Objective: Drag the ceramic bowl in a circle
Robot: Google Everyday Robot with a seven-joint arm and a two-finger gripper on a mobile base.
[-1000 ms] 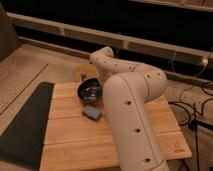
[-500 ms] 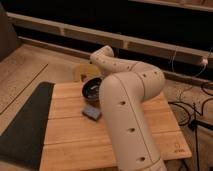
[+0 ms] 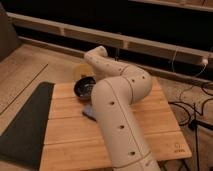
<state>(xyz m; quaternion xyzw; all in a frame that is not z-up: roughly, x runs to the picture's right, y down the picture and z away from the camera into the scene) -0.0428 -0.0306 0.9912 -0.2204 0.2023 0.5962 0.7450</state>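
Note:
The ceramic bowl [image 3: 84, 88], dark and glossy, sits on the wooden table [image 3: 155, 120] near its far left part. My white arm [image 3: 117, 100] rises from the lower middle, bends at the elbow and reaches back left over the bowl. My gripper [image 3: 93, 75] hangs from the arm's end at the bowl's far right rim, mostly hidden by the arm. A blue block [image 3: 89, 113] lies just in front of the bowl, against the arm.
A pale yellow round dish [image 3: 79, 70] lies just behind the bowl at the table's far edge. A dark mat [image 3: 25, 125] lies on the floor left of the table. Cables [image 3: 192, 107] run on the right. A dark low wall stands behind.
The bowl and the arm's end have shifted a little to the left. The blue block has stayed in place.

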